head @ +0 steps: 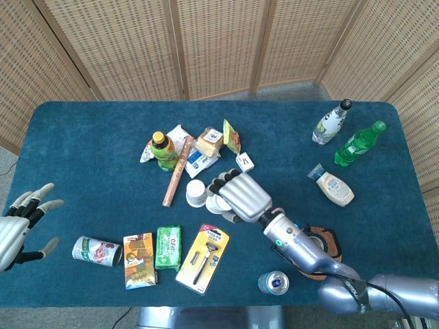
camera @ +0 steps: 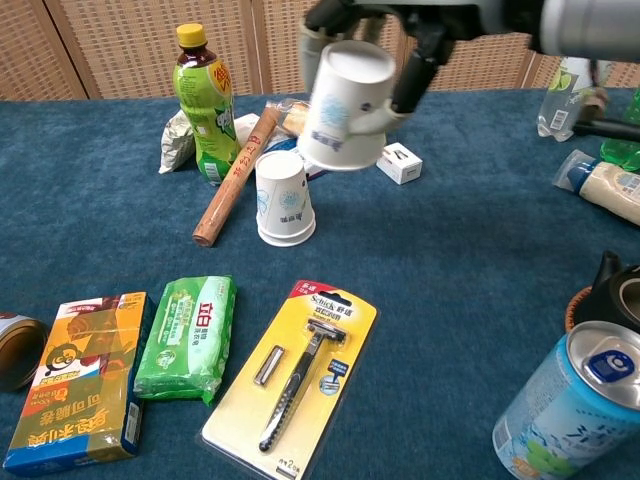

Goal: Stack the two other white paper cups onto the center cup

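Note:
The center cup [head: 195, 192] [camera: 283, 198] stands upside down on the blue table, just in front of the snack pile. My right hand [head: 241, 197] [camera: 430, 18] grips a second white paper cup [camera: 345, 105], also mouth down and slightly tilted. That cup hangs in the air above and a little to the right of the center cup, apart from it. In the head view the hand hides most of the held cup [head: 215, 204]. At the table's left edge my left hand [head: 17, 229] has its fingers spread and holds nothing.
A green tea bottle [camera: 205, 100], a brown roll [camera: 232, 180] and snack packets [camera: 320, 120] crowd behind the center cup. A razor pack [camera: 300, 375], green pack [camera: 188, 335] and orange box [camera: 75, 375] lie in front. A drink can [camera: 575, 410] and bottles [head: 357, 144] stand right.

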